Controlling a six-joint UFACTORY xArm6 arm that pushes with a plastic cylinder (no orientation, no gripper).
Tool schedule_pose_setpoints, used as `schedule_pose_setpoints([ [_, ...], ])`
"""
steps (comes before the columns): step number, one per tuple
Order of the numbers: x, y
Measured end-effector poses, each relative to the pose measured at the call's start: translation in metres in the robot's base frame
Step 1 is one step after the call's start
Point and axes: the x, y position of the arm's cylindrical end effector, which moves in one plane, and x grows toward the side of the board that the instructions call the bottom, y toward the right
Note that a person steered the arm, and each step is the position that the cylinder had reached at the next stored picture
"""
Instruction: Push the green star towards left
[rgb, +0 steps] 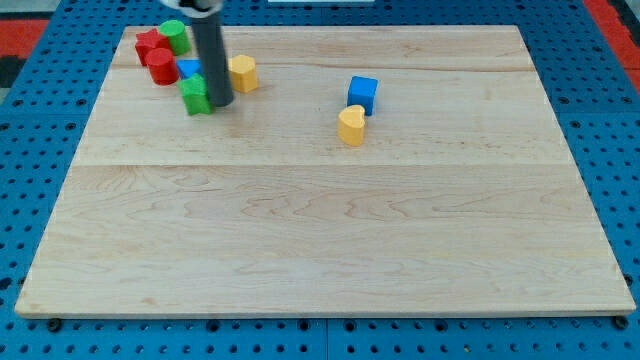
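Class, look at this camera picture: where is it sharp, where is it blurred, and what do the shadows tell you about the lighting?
Camera view: the wooden board and the blue cube are sharp; the top of the dark rod at the view's top is blurred; my tip sits against the green star, on its right; shadows are faint and short, suggesting soft, even light; no strong glare.

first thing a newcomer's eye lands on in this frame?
The dark rod coming down at the view's top left, my tip against the right side of the green star, amid a tight cluster of red, green, blue and yellow blocks. Next, the lone pair near centre: a blue cube with a yellow block just below it.
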Motion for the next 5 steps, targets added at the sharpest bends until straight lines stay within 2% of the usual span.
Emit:
schedule_pose_setpoints([
  [1,0.0,-0.049],
  [2,0.0,-0.056],
  [3,0.023,-0.069],
  [4,0.028,-0.108],
  [5,0.015,-0.103],
])
